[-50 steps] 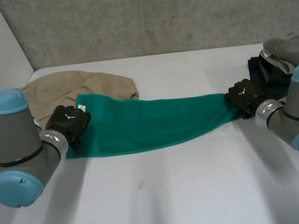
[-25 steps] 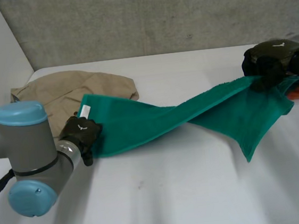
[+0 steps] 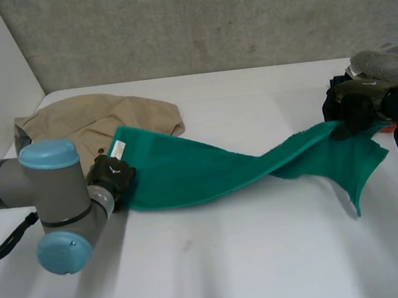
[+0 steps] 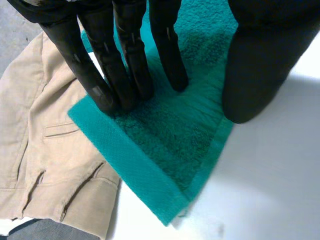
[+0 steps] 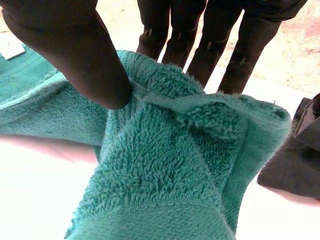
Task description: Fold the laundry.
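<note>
A green towel (image 3: 187, 170) stretches across the table, twisted in the middle. Its left end lies flat and its right end is raised, with a corner hanging down. My left hand (image 3: 113, 178) rests on the left end near a corner. In the left wrist view its fingers (image 4: 102, 60) are straight and press down on the towel (image 4: 165, 145), and the thumb (image 4: 255, 75) sits at the towel's edge. My right hand (image 3: 355, 108) holds the right end up. In the right wrist view the thumb (image 5: 75, 50) and fingers (image 5: 210, 35) pinch a bunched fold of the towel (image 5: 165, 165).
Beige trousers (image 3: 96, 117) lie crumpled at the back left, partly under the towel and beside my left hand's fingers (image 4: 40, 150). A pile of grey (image 3: 386, 62) and dark cloth (image 3: 342, 84) sits at the far right behind my right hand. The dark cloth (image 5: 295, 160) lies beside the held towel.
My right hand lifted the towel's right end off the table, twisting the towel, then dropped slightly. My left arm swung inward while its hand stayed on the left end.
</note>
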You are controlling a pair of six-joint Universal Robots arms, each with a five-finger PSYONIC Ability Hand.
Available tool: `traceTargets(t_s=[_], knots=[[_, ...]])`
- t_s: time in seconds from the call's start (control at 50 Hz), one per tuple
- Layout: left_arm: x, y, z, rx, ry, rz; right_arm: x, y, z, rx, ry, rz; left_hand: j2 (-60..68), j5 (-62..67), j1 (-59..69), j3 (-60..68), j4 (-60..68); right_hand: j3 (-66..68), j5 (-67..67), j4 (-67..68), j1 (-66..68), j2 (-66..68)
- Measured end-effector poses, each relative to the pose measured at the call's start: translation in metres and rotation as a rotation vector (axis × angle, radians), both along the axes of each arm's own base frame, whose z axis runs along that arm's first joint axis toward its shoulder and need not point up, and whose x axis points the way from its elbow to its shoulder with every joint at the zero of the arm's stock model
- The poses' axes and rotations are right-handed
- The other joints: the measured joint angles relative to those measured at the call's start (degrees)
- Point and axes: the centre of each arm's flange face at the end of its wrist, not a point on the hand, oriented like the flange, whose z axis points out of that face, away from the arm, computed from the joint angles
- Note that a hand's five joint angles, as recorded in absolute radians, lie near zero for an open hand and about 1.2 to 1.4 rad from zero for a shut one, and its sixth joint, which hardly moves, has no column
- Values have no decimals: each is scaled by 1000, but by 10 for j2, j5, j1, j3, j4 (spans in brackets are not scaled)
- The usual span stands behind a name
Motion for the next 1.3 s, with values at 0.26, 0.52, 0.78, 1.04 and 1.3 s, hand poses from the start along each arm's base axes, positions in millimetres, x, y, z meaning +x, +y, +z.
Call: traceTargets(t_s=[0.26,0.52,0.78,1.04,1.3], knots=[[1,-8,12,-44,22,15,-1,1,-7,-19,32,22,179,173,154,175,183,0,0,0,0,0],[43,65,99,19,-71,64,-19,46,-25,47,525,385,179,173,154,175,183,0,0,0,0,0],[46,60,106,163,-114,-17,-12,49,-58,116,760,555,180,173,154,176,183,0,0,0,0,0],[9,-56,265,-651,337,101,22,-57,74,-672,303,-18,180,173,154,176,184,0,0,0,0,0],[19,-59,330,-962,572,119,22,-67,136,-987,-5,-107,180,173,154,176,184,3,0,0,0,0]])
